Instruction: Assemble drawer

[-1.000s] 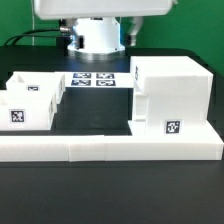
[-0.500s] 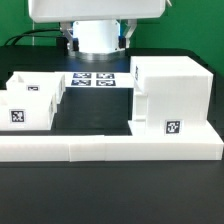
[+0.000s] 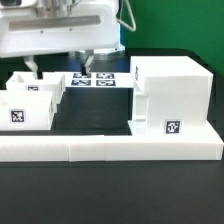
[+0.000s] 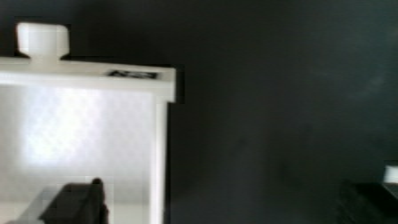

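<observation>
OK, the drawer is in three loose pieces on the black table [image 3: 100,190]. The housing [image 3: 170,95] stands upright at the exterior view's right, with a tag [image 3: 170,128] on its front face low down. The two trays sit together at the exterior view's left, well apart from the housing: the front tray [image 3: 28,108] carries a tag on its near wall, and the rear tray [image 3: 45,86] is just behind it, touching or nearly so. All three rest just behind the long white border bar [image 3: 110,150] that runs along the front edge. The marker board [image 3: 95,79] lies flat on the table behind, between trays and housing. The gripper [image 3: 58,64] hangs above the tray group, and the arm's white body fills the top of the exterior view. In the wrist view we look straight down into an open tray [image 4: 89,130], with its round knob [image 4: 39,40] sticking out of one end wall; we can't tell which of the two trays it is. The gripper [image 4: 228,200] is spread wide and has nothing in its grasp. One dark fingertip [image 4: 75,200] is over the tray's inside and the other is out over bare table, so one side wall lies between them. We can't tell whether the fingers touch the tray.
</observation>
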`<control>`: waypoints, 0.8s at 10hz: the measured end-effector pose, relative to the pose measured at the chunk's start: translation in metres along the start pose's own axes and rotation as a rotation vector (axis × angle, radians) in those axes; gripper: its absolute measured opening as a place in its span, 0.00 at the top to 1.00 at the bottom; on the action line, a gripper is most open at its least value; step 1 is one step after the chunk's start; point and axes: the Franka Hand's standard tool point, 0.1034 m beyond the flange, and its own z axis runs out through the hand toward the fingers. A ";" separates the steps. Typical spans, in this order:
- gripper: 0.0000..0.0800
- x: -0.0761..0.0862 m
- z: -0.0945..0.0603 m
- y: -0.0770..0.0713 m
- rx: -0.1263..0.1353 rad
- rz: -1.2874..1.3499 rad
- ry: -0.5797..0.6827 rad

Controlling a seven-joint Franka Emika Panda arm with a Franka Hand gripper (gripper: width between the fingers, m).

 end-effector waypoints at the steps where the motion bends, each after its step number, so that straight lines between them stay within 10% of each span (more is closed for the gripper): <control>1: 0.19 -0.002 0.014 0.006 -0.009 -0.001 -0.002; 4: 0.19 -0.004 0.042 0.013 -0.033 0.001 0.002; 8: 0.19 -0.004 0.042 0.013 -0.032 0.001 0.000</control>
